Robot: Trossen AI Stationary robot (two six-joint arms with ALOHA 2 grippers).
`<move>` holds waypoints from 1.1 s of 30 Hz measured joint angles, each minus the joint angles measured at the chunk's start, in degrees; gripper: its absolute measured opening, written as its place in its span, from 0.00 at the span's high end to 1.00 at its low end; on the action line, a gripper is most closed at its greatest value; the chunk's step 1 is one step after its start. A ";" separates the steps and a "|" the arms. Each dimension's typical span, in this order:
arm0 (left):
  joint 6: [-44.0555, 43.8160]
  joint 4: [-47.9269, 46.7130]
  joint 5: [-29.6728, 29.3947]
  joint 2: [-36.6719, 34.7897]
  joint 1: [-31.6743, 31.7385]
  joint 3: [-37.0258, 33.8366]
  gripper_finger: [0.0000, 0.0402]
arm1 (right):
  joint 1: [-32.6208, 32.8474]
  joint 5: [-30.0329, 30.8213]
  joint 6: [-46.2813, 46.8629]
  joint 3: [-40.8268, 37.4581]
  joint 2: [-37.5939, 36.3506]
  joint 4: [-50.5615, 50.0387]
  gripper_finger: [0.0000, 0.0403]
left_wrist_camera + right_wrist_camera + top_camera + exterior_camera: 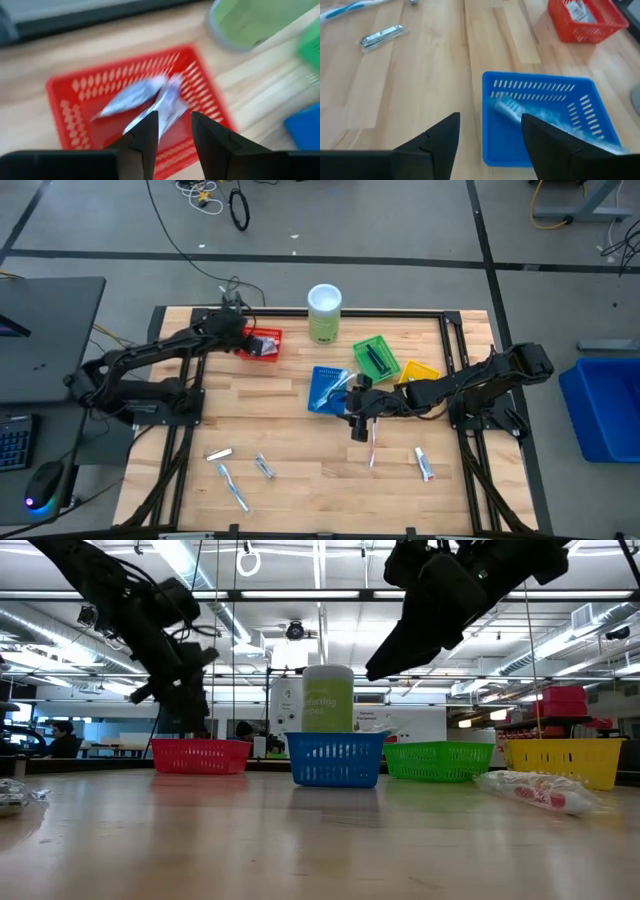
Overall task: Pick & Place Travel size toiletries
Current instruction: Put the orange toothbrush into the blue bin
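Observation:
My left gripper [252,340] hangs open and empty over the red basket [65,107], where silvery sachets [132,95] lie on the floor of the basket. My right gripper [352,402] is open and empty at the near right edge of the blue basket [492,145], which holds a pale blue toothbrush [512,107]. Loose on the table lie a sachet [219,453], a toothbrush [233,486], a small silvery item [263,466], a slim toothbrush [373,446] and a white tube [424,464].
A green basket [376,357] with a dark razor and a yellow basket [420,371] stand right of the blue one. A tall pale-green canister [324,313] stands at the far edge. A wrapped item [540,790] lies near the low camera.

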 joint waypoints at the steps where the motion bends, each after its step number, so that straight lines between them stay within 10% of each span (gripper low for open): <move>1: 0.02 0.79 0.00 -1.22 -0.28 0.00 0.69 | 0.00 0.00 0.66 0.00 0.00 -0.60 0.45; 8: -1.60 3.08 -0.63 -11.98 -6.56 0.02 0.69 | 0.00 -0.08 2.91 -0.01 0.02 -2.29 0.43; 16: -6.02 7.85 -6.13 -14.23 -28.86 0.02 0.69 | -0.26 -3.64 2.71 -0.02 0.02 0.30 0.37; 24: -0.13 22.75 -22.55 -4.15 -51.11 0.11 0.69 | -0.24 -4.06 2.87 -0.02 0.04 0.60 0.35; 33: 4.14 43.19 -22.08 15.50 -57.98 0.04 0.69 | 1.47 -10.21 1.46 -0.02 0.04 -5.88 0.41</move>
